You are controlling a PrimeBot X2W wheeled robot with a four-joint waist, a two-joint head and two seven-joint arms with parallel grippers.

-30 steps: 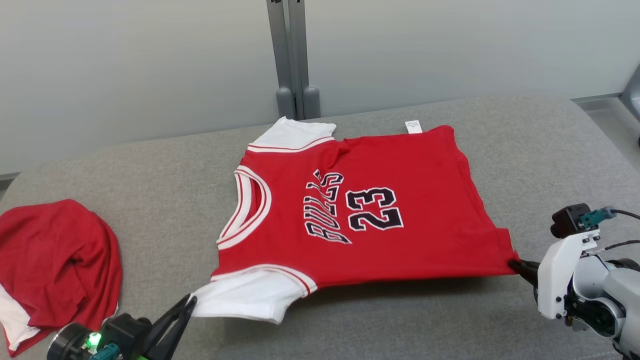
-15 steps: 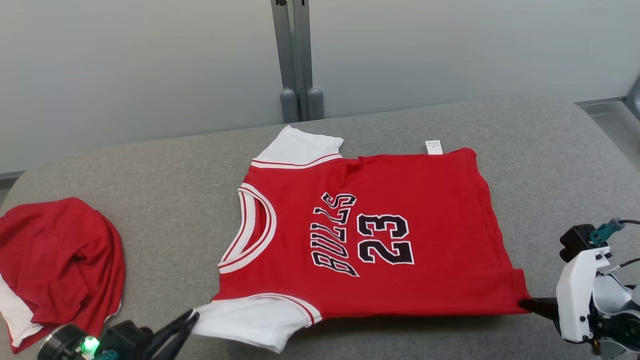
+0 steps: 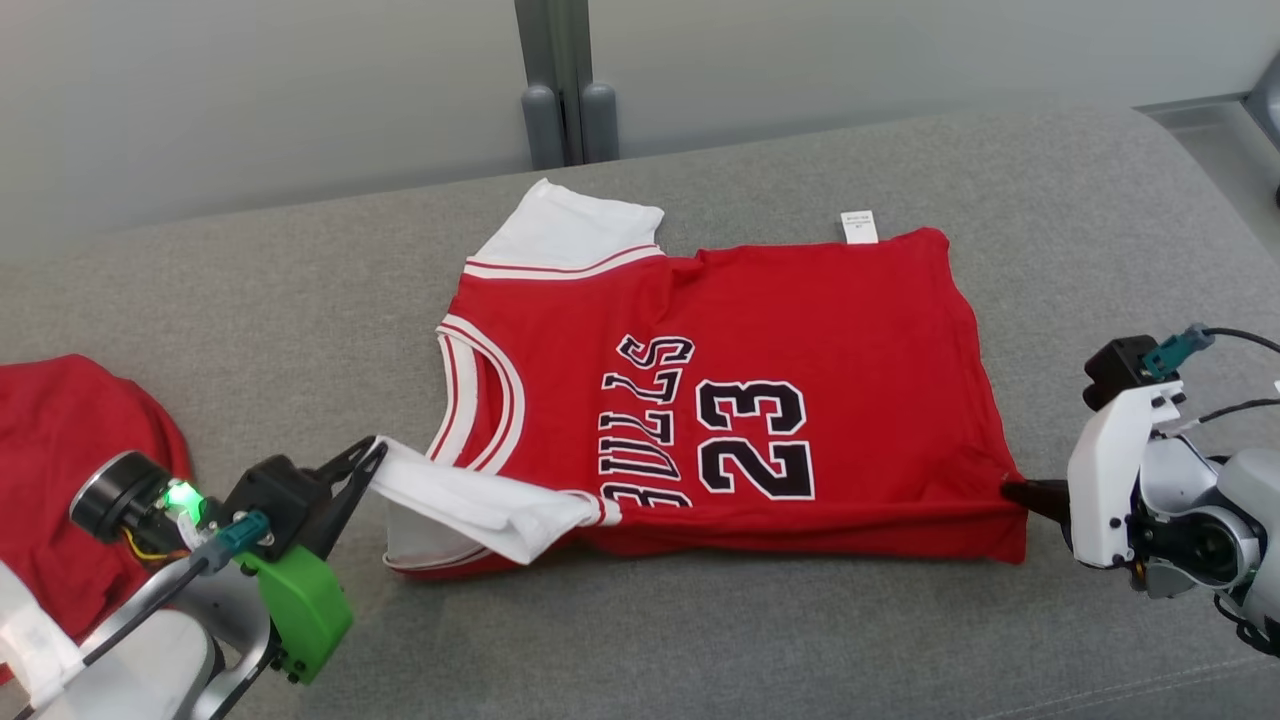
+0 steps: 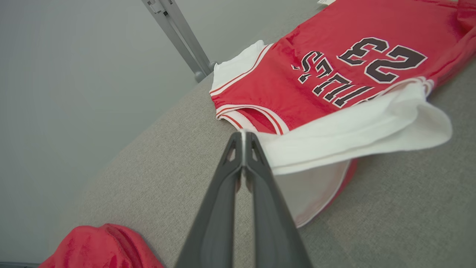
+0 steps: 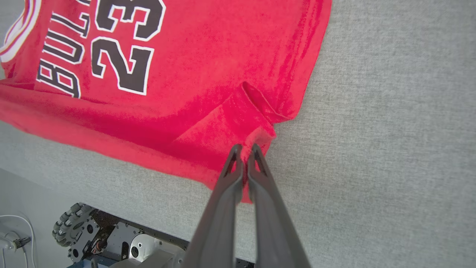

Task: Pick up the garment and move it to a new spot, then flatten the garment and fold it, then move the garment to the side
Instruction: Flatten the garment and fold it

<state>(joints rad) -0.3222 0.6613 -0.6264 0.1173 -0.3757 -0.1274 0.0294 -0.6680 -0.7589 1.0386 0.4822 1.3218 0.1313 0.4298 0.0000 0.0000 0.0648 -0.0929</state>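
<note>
Head view showed the garment [image 3: 800, 320], a red knit jersey with white sleeves, striped white-and-red trim and black "BULLS 23" lettering. It was spread across the middle of the grey woven padded table [image 3: 300, 280], collar toward the left edge and hem toward the right edge. The left gripper [image 3: 377, 447] was pinched shut on the near white sleeve [image 3: 470, 505], and the right gripper [image 3: 1008, 488] was clamped together on the near hem corner, which bunched into a small roll. A small white label [image 3: 858, 227] stuck out at the far hem corner. A crumpled second red garment [image 3: 70, 440] lay at the left edge. Compared with half a second earlier, the near sleeve no longer lay flat. It was lifted and drawn in over the red body, covering the foot of the lettering, and the near side had doubled into a soft fold.
</note>
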